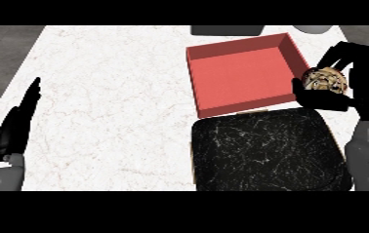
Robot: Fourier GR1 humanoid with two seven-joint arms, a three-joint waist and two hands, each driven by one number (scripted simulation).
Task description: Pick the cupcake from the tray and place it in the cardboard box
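Counter (108, 105) first, pale marble running wide, and at its left edge the left hand (22, 115) rests with fingers straight and pointing up, holding nothing, well apart from everything that matters. Moving right, bare stone, then along the back edge a dark grey object (225, 30), cut off by the frame, too little showing to name. Now the cardboard box (245, 76), red inside, open-topped, a touch skewed on the counter, nothing in it yet. Just in front of it, at the counter's front-right corner, sits the tray (267, 151), black and speckled, its surface bare. And here is the action: the right hand (324, 98), curled around the cupcake (326, 79), thumb below and fingers over the top, carrying it clear of the tray and hovering just beside the box's right wall, outside it. So the box lies straight to the left of the held cupcake, and this is plainly the nearer hand. By my read the lift is done and the placing is next: a short sweep leftward over that wall, then down onto the red floor and release. Watch the wall, it looks the likeliest thing to catch on the way in.
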